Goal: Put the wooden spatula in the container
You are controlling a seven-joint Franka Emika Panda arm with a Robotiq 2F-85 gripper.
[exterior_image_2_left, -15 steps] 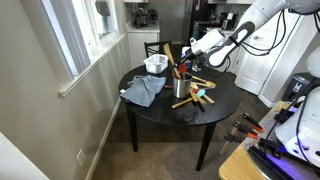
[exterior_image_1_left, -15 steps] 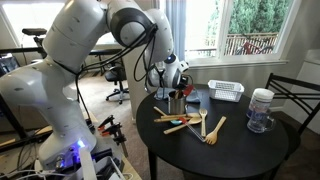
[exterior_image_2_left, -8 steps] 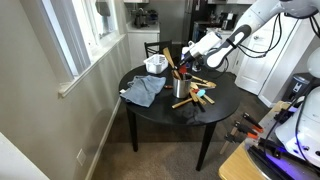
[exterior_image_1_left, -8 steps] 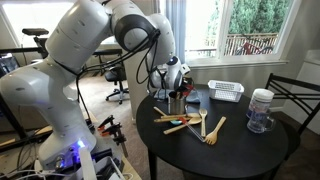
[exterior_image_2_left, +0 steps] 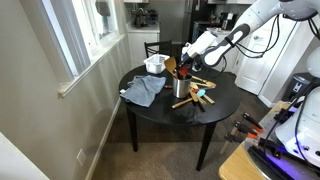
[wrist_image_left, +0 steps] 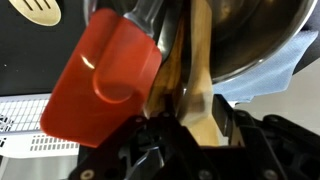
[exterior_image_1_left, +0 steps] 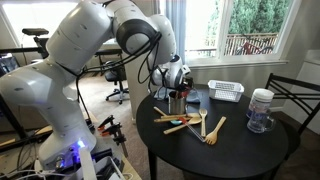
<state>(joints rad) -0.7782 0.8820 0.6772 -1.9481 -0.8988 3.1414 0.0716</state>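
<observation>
The silver metallic container [exterior_image_1_left: 177, 104] stands upright on the black round table, and it also shows in an exterior view [exterior_image_2_left: 181, 88]. My gripper [exterior_image_1_left: 178, 80] hangs just above it, opening to let go of the wooden spatula [exterior_image_2_left: 171, 67]. In the wrist view the spatula's pale handle [wrist_image_left: 201, 85] runs between my jaws [wrist_image_left: 196, 128] into the container's shiny rim [wrist_image_left: 255, 40]. A red spatula head [wrist_image_left: 105, 80] sits in the same cup beside it.
Several loose wooden utensils [exterior_image_1_left: 192, 123] lie on the table [exterior_image_1_left: 235, 150] in front of the cup. A white slotted basket [exterior_image_1_left: 226, 92] and a clear white-lidded jar [exterior_image_1_left: 261, 110] stand further off. A grey cloth [exterior_image_2_left: 145, 91] lies at the table's edge.
My gripper has moved down a little with the wooden spatula, which now sits lower and closer to the cup. The table's other objects have not moved.
</observation>
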